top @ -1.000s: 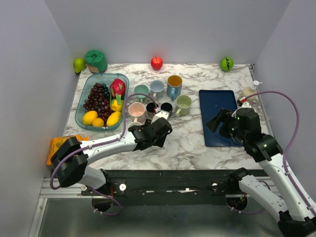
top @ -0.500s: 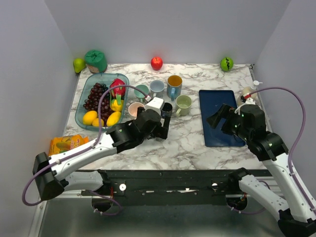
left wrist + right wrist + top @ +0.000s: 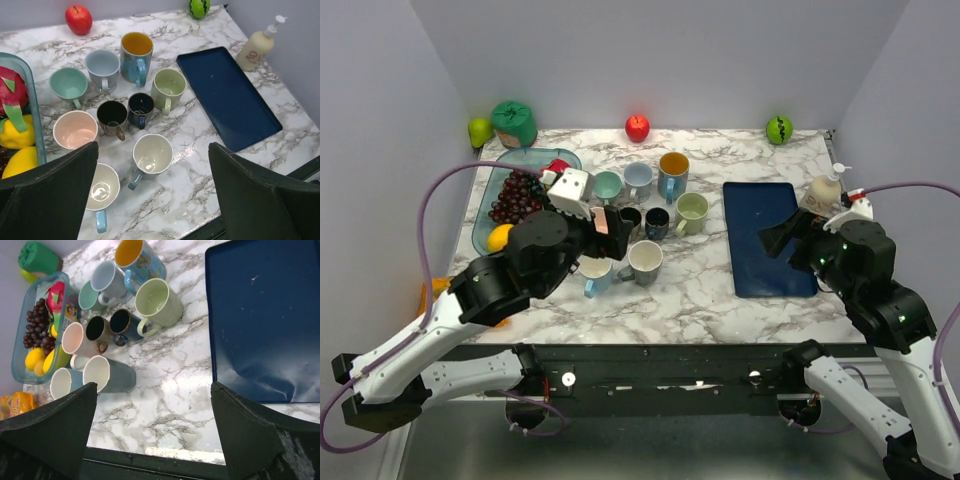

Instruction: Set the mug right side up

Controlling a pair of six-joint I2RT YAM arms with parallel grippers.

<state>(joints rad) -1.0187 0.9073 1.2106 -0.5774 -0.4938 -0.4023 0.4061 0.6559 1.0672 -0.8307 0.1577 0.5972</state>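
bright even overhead light, soft shadows, glare on the table (image 3: pixel 170 390).

You're looking at a glossy, marble-patterned surface (image 3: pixel 192 175); the mugs (image 3: pixel 152 154) at its middle look glazed and smooth, the blue tray (image 3: pixel 227 95) smooth plastic.

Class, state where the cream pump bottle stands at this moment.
In the top view, the cream pump bottle stands upright near the right edge of the table, beside the far right corner of the blue tray.
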